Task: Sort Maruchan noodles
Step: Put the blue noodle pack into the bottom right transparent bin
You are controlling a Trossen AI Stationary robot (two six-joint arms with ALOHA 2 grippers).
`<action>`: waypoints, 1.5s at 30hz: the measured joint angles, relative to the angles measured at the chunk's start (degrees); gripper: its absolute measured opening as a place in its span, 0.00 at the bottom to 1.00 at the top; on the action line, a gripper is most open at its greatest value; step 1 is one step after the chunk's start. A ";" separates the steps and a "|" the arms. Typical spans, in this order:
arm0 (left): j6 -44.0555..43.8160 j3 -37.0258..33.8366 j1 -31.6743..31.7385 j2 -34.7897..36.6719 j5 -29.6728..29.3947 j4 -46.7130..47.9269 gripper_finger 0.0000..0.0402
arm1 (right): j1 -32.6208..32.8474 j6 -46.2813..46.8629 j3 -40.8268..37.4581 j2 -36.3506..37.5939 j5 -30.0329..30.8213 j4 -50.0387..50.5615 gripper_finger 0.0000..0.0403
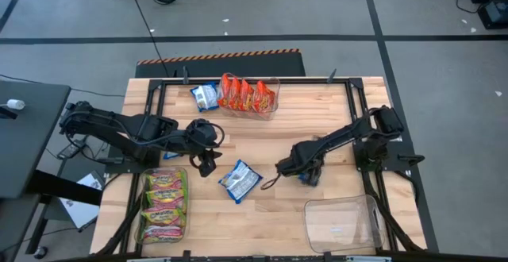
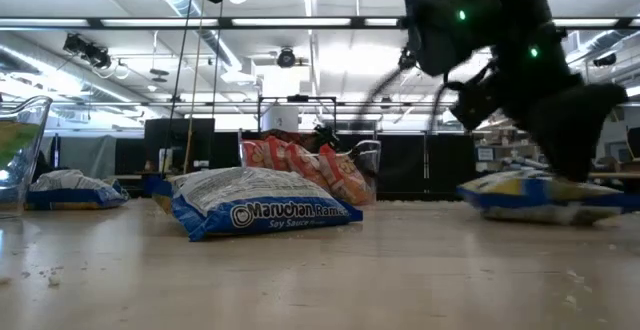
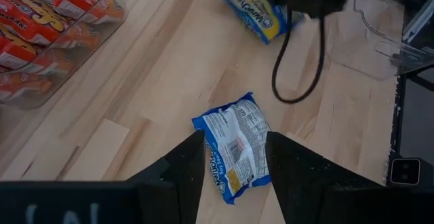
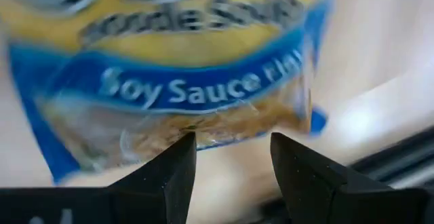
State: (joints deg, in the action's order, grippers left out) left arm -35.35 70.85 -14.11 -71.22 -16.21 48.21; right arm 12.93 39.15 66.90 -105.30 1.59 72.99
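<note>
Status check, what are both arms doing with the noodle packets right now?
Left tool open, hovering beside the loose blue packet at table centre. Right tool open, down over another blue packet. Nothing in the way.

bright overhead ceiling strips (glaring in the low view); right wrist close-up blurred.

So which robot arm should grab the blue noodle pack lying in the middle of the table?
Probably the left. Its end effector hovers open right beside that blue pack, while the right end effector is busy over another blue pack.

Loose packet (image 1: 240, 180) mid-table between both arms, another (image 1: 306, 175) seemingly under right tool (image 1: 309, 175).
</note>
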 joint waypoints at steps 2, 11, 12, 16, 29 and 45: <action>-0.02 0.00 0.00 0.00 0.00 0.00 0.40 | -1.29 -10.92 -0.93 -0.01 9.76 1.11 0.49; -1.78 0.00 -0.31 0.00 1.49 0.09 0.40 | -4.81 -8.94 9.26 0.53 16.93 6.45 0.47; -1.84 0.00 -0.53 0.00 1.48 0.07 0.40 | -4.63 -5.68 10.30 0.87 13.62 3.69 0.47; -1.81 0.00 -1.26 0.00 1.47 0.09 0.40 | -2.17 3.81 11.78 0.93 9.30 -4.69 0.47; -1.03 0.00 -1.44 0.00 1.01 0.07 0.40 | 3.85 17.25 10.22 -9.99 13.01 -0.34 0.47; -1.49 0.00 -1.44 0.00 0.81 0.04 0.40 | 2.45 16.13 10.22 -14.02 15.08 2.49 0.23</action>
State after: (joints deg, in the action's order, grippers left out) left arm -36.85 70.85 -15.55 -71.22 -15.40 48.25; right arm 15.38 55.28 77.12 -119.32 16.68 75.48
